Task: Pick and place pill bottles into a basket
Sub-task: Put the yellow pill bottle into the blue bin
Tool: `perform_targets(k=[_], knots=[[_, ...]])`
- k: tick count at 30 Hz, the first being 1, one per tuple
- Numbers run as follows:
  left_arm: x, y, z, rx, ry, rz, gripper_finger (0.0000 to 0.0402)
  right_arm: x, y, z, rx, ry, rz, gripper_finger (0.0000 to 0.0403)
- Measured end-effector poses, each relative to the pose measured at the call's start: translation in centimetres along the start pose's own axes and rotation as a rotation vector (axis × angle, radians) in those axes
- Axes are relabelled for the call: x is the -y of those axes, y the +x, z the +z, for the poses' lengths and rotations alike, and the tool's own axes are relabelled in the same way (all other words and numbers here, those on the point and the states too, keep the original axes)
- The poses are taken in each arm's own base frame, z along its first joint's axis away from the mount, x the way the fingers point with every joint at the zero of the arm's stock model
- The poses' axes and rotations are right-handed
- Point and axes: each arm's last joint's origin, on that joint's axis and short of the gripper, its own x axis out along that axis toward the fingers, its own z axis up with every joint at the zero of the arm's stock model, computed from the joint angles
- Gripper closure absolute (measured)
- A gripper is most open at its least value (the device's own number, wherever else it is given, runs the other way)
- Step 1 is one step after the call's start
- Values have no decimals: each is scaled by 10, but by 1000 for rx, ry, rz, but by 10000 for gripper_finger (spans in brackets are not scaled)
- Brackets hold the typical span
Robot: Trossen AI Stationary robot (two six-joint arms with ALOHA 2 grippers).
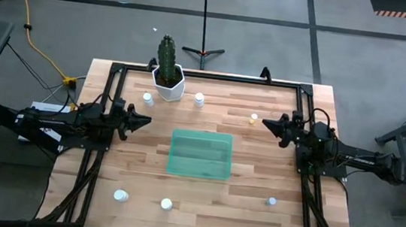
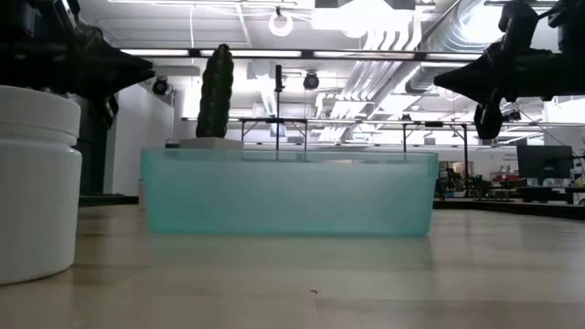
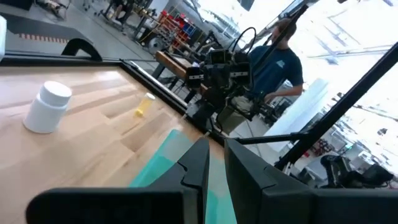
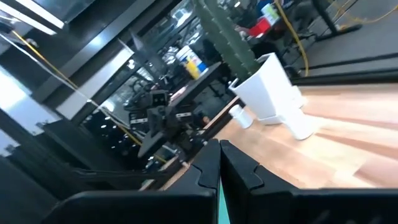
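Observation:
The translucent green basket (image 1: pixel 199 155) stands mid-table. Several small white pill bottles stand upright on the wood: two at the far side (image 1: pixel 147 98) (image 1: pixel 199 98), a yellowish one (image 1: pixel 254 119) to their right, and three near the front (image 1: pixel 120 195) (image 1: pixel 166 204) (image 1: pixel 271 202). My left gripper (image 1: pixel 145 119) hovers left of the basket, pointing level toward it, with a narrow gap between its fingers (image 3: pixel 216 155) and nothing in it. My right gripper (image 1: pixel 266 124) hovers right of the basket near the yellowish bottle, shut (image 4: pixel 219 152) and empty.
A white hexagonal pot with a cactus (image 1: pixel 169 80) stands at the far left beside the bottles. A black frame (image 1: pixel 207 74) rims the table. One bottle (image 2: pixel 37 183) looms close in the low view. A person (image 3: pixel 280 62) stands beyond the table's right side.

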Motion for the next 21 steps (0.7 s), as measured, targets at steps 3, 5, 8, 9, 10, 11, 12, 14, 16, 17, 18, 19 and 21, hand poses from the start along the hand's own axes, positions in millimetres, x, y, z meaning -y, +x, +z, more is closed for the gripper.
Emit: perform_targets(k=[3, 5, 8, 9, 10, 11, 12, 14, 16, 17, 18, 19, 21], knots=[[0, 0, 0, 0, 44, 1, 314, 1, 0, 1, 25, -14, -29, 393], [1, 0, 1, 9, 78, -1, 314, 0, 0, 3, 52, -16, -29, 378], [3, 0, 6, 61, 85, -17, 307, -4, 0, 8, 113, -12, 4, 340], [4, 0, 7, 78, 84, -21, 301, -6, -1, 10, 132, -15, 18, 324], [5, 0, 9, 93, 85, -25, 292, -8, -1, 12, 151, -19, 31, 307], [6, 0, 10, 109, 88, -29, 279, -9, -1, 14, 159, -23, 37, 290], [6, -1, 11, 122, 98, -29, 265, -12, -1, 16, 164, -29, 41, 272], [7, -1, 12, 136, 101, -37, 236, -18, 1, 23, 160, -59, 37, 241], [7, -1, 12, 134, 98, -35, 209, -24, 4, 30, 134, -102, 25, 217], [7, -1, 12, 132, 99, -35, 198, -29, 6, 34, 116, -122, 19, 210], [7, -1, 12, 132, 98, -35, 188, -33, 8, 39, 94, -142, 11, 204], [7, -1, 12, 132, 98, -35, 180, -38, 10, 43, 69, -165, -3, 201], [7, -1, 12, 132, 98, -35, 169, -45, 15, 51, 12, -207, -47, 200]])
